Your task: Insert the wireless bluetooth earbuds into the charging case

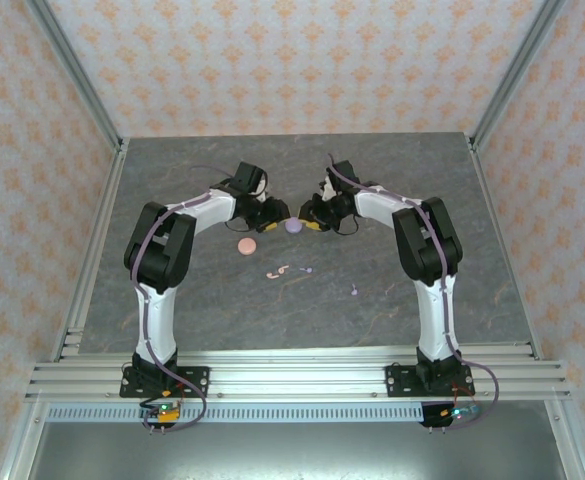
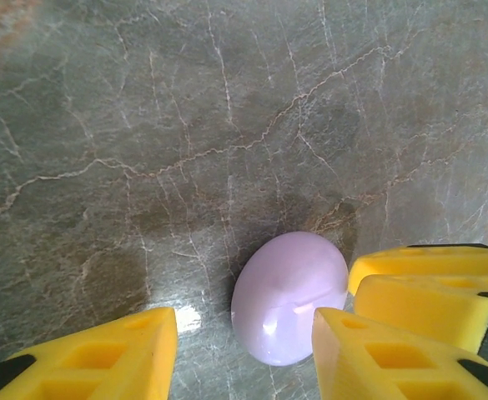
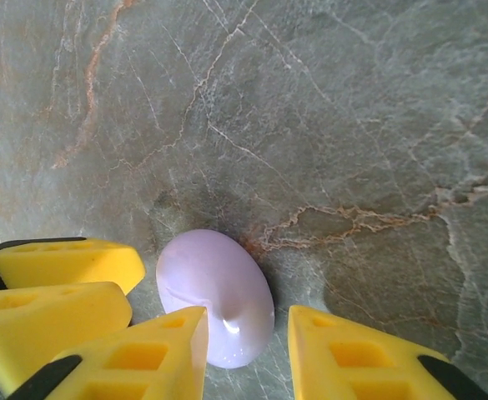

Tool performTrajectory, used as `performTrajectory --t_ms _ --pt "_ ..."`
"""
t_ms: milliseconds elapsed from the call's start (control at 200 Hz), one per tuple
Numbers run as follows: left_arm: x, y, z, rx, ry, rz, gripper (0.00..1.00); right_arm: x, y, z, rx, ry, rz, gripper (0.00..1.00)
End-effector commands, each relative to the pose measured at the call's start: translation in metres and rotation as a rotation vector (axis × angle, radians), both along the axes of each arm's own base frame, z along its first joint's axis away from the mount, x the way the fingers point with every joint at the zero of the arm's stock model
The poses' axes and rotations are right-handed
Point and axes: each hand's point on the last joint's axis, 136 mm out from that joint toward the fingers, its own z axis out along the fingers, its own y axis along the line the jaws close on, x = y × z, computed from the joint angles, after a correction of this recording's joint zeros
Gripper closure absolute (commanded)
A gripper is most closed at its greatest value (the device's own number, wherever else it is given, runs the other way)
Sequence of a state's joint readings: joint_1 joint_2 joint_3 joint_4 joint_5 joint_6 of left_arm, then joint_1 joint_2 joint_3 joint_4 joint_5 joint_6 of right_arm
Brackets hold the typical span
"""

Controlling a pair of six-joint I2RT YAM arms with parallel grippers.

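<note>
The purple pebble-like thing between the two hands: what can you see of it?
The lilac case is a smooth, glossy, egg-rounded shell, plastic by its look, with a faint seam and its lid shut. It lies on the grey veined table, between the open fingers of the left hand and the right hand; one finger of each seems to touch its edge.

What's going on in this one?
Both arms reach in to the closed lilac case mid-table. The left gripper and right gripper each stand partly open with fingertips beside it, neither visibly clamping. A pink case lies nearby, and the earbuds lie loose on the table, none inserted.
</note>
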State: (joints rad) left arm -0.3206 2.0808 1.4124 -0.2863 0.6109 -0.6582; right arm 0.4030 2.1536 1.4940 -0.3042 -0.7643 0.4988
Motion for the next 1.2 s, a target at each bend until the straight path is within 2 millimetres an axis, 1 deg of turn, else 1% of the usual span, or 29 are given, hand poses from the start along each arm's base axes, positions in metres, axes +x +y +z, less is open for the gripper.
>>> performTrajectory --t_ms 0,185,365,536,656,841,991,1196 --pt "-0.004 -0.009 -0.008 -0.028 0.02 -0.011 0.53 0.005 0.005 -0.002 0.019 -0.002 -0.001 0.7" --pt "-0.006 -0.015 -0.012 -0.042 0.027 -0.024 0.53 0.006 0.005 -0.005 0.024 0.006 -0.005 0.75" --pt "-0.006 -0.021 -0.016 -0.06 0.032 -0.027 0.54 0.005 0.006 -0.009 0.032 0.015 -0.012 0.77" --pt "-0.005 -0.024 -0.021 -0.085 0.037 -0.012 0.56 0.004 0.006 -0.012 0.035 0.025 -0.019 0.79" --pt "-0.003 -0.026 -0.02 -0.108 0.029 0.002 0.58 0.003 0.006 -0.014 0.041 0.031 -0.023 0.8" --pt "0.0 -0.031 -0.018 -0.151 0.018 0.025 0.58 0.001 0.005 -0.018 0.044 0.044 -0.035 0.82" --pt "0.002 -0.03 -0.016 -0.163 0.007 0.043 0.59 -0.002 0.004 -0.02 0.05 0.054 -0.039 0.83" --pt "0.006 -0.03 -0.013 -0.166 -0.007 0.059 0.64 -0.005 0.003 -0.021 0.049 0.056 -0.041 0.83"
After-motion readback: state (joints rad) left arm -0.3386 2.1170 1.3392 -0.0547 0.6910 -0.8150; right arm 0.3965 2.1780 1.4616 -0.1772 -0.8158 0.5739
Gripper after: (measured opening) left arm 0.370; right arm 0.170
